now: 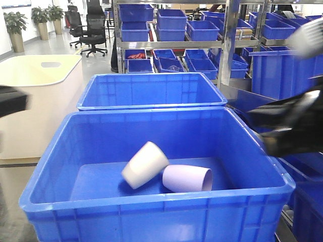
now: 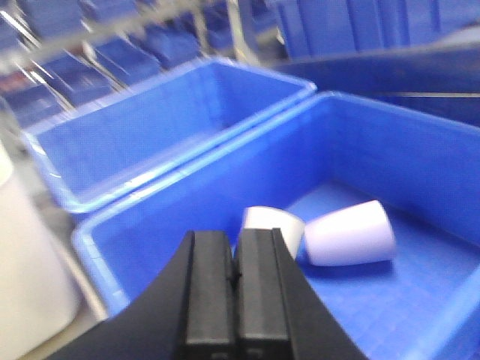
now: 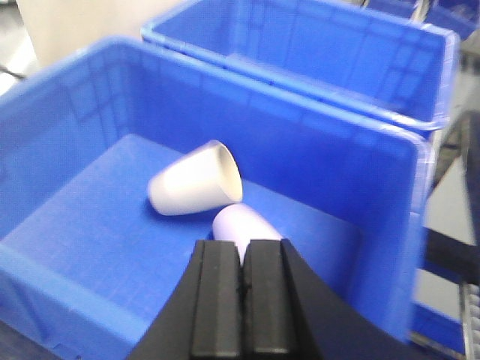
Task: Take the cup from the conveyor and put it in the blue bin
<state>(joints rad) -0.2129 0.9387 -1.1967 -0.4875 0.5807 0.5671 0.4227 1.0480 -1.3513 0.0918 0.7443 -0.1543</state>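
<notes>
The blue bin (image 1: pixel 45 151) stands in front of me with two cups lying on their sides on its floor. A cream-white cup (image 1: pixel 145 165) leans against a lavender cup (image 1: pixel 187 178). My left gripper (image 2: pixel 235 240) is shut and empty, held above the bin's near-left rim (image 2: pixel 97 240), with the cream cup (image 2: pixel 276 225) and lavender cup (image 2: pixel 351 233) beyond it. My right gripper (image 3: pixel 243 251) is also shut and empty, over the bin's right side, just short of the lavender cup (image 3: pixel 240 223) and cream cup (image 3: pixel 196 182). The conveyor is out of view.
A second, empty blue tote (image 1: pixel 151 91) sits right behind the first. Metal shelving (image 1: pixel 227 45) with small blue bins fills the back. A cream-white tub (image 1: pixel 35 75) stands at left. My right arm (image 1: pixel 290 126) hangs blurred by the bin's right rim.
</notes>
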